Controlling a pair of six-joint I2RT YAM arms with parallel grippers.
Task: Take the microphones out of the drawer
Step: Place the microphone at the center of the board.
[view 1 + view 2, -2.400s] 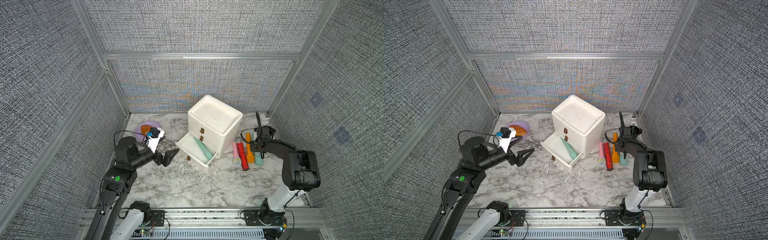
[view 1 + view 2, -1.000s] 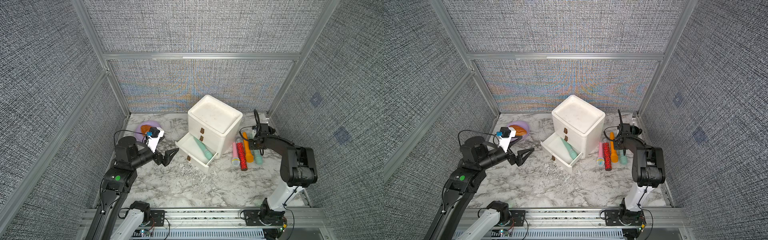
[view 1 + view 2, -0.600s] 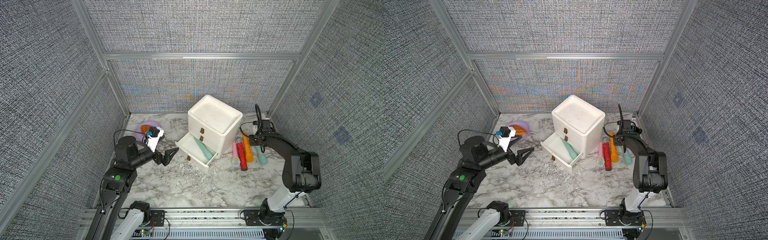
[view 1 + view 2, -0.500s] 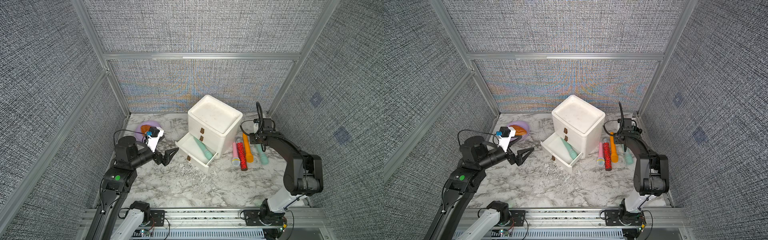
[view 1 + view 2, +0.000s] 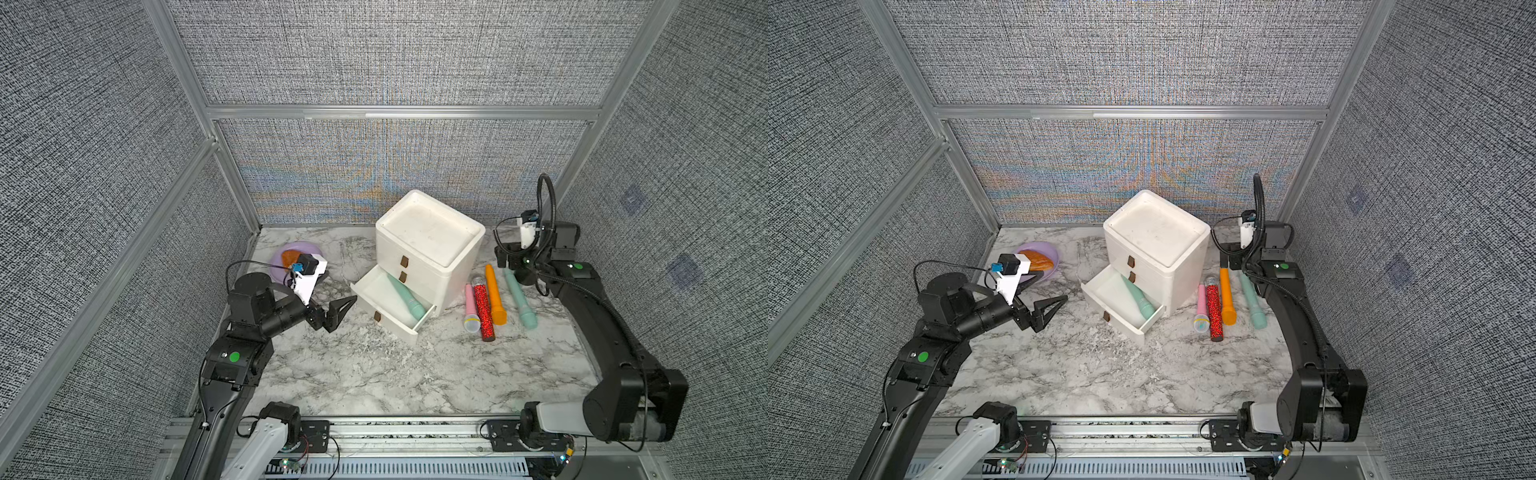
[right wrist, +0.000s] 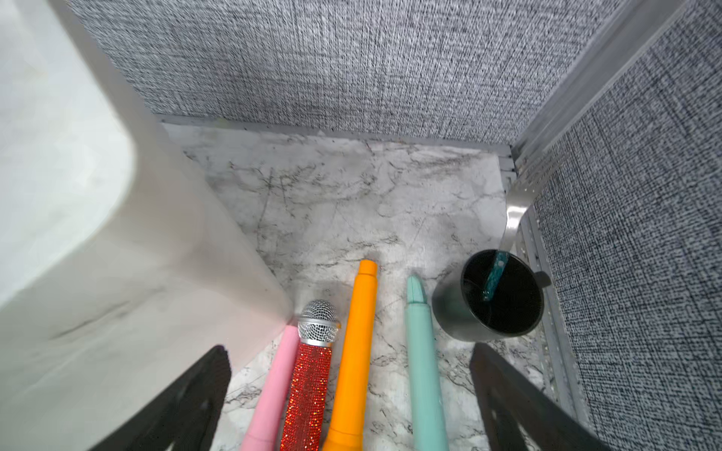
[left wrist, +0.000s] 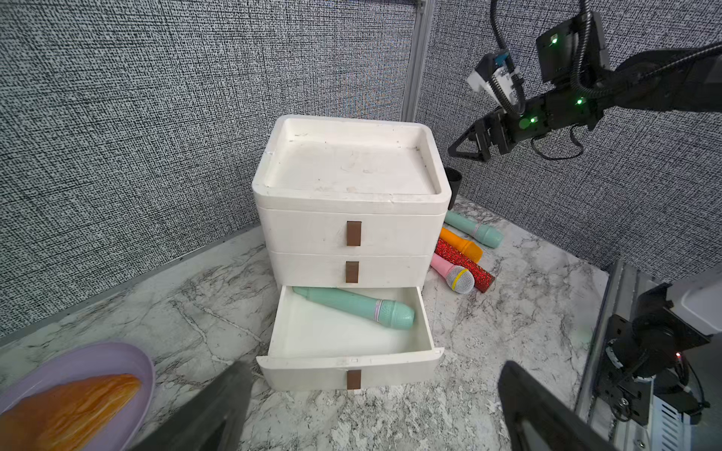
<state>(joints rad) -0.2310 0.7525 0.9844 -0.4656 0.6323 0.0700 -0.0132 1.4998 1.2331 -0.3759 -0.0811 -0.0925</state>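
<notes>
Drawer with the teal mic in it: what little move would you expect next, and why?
Probably the left gripper should ease forward and down over the mic in the open drawer: its open jaws face it from nearby, while the right gripper, also open, hangs over four mics on the table.

No lettering, label, brand, number or sign could be read on anything in view, from either the top views or the wrist views.
</notes>
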